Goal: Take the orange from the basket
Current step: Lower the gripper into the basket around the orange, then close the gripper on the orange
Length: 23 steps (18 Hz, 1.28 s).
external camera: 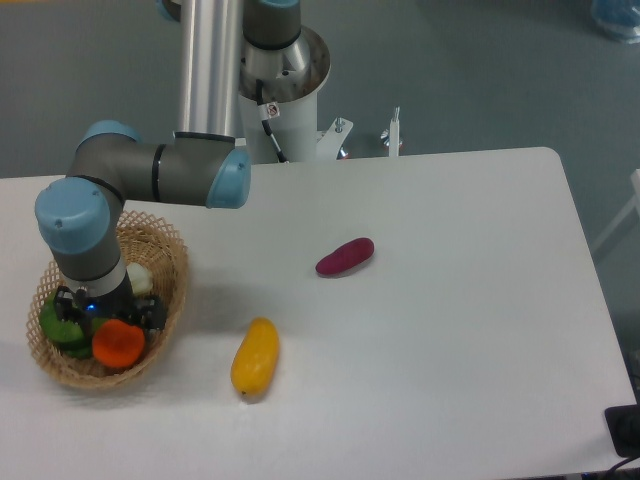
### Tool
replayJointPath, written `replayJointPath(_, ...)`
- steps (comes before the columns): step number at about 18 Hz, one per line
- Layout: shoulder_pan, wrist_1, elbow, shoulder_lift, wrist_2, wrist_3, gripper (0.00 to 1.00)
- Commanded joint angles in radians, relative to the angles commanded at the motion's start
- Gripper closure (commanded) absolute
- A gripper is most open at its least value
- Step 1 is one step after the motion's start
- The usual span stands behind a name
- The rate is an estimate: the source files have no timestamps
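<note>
I see the orange (118, 344), round, smooth and bright, lying in the basket (168, 262) just under the pincer (105, 316), at its near side. A green fruit (56, 323) sits to the pincer's left, something pale (140, 279) just behind it. My arm bends at the elbow and drops its wrist straight down into the basket. Whether the pincer is spread or pinching, I cannot tell.

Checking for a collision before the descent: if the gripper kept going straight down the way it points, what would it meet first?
Most likely the orange in the basket, just under the gripper; depth is unclear from this view.
</note>
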Motion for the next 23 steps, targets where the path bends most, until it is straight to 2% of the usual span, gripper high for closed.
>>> replayJointPath(8,0.0,0.0,0.005,-0.023,0.008,0.0,0.0)
replayJointPath(9,0.0,0.002,0.005,-0.025,0.008,0.0,0.04)
replayJointPath(13,0.0,0.002,0.006,-0.023,0.006,0.0,0.31)
replayJointPath(15,0.0,0.002,0.006,-0.018,0.006,0.002,0.37)
replayJointPath(19,0.002,0.002,0.006,-0.008,-0.001,0.002,0.42)
replayJointPath(23,0.002,0.005,0.005,0.031,-0.011,0.005,0.42)
